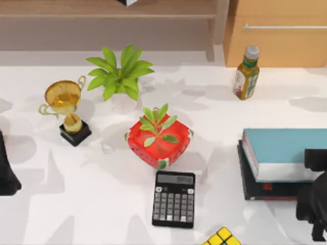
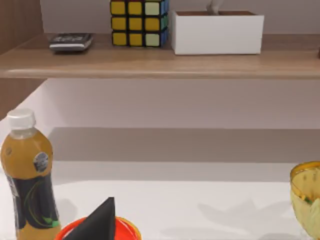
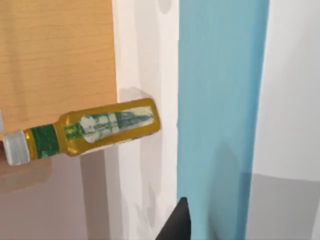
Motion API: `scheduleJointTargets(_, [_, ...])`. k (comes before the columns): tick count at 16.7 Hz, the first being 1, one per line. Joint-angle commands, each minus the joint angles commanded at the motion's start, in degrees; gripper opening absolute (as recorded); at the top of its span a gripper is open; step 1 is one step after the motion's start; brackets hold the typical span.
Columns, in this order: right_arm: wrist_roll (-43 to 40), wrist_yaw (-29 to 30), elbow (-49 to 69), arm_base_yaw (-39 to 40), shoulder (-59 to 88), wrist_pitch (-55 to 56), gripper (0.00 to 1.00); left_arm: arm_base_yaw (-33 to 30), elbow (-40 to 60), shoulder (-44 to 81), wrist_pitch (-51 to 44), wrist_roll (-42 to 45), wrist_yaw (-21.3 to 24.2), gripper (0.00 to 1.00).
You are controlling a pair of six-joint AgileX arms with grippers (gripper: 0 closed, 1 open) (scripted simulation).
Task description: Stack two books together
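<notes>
The two books lie stacked at the table's right side. The thick light blue book point(image 1: 286, 150) with white page edges rests on the thin black book point(image 1: 265, 190), whose front and left edges stick out beneath it. My right gripper point(image 1: 314, 163) hovers at the stack's near right corner, partly over the blue cover point(image 3: 220, 100), which runs as a long band through the right wrist view. My left arm point(image 1: 6, 173) is parked at the table's left edge.
A black calculator point(image 1: 173, 199) lies left of the books, with a red potted plant point(image 1: 158, 140) behind it. A green plant point(image 1: 120, 76), gold trophy point(image 1: 66, 107) and juice bottle point(image 1: 247, 74) stand farther back. A puzzle cube point(image 1: 222, 238) sits at the front edge.
</notes>
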Motion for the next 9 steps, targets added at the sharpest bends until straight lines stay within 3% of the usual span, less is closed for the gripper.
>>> scheduleJointTargets(3, [0.00,0.00,0.00,0.00,0.00,0.00,0.98,0.00,0.00,0.00,0.00,0.00,0.00,1.00])
scheduleJointTargets(9, [0.00,0.00,0.00,0.00,0.00,0.00,1.00,0.00,0.00,0.00,0.00,0.00,0.00,1.00])
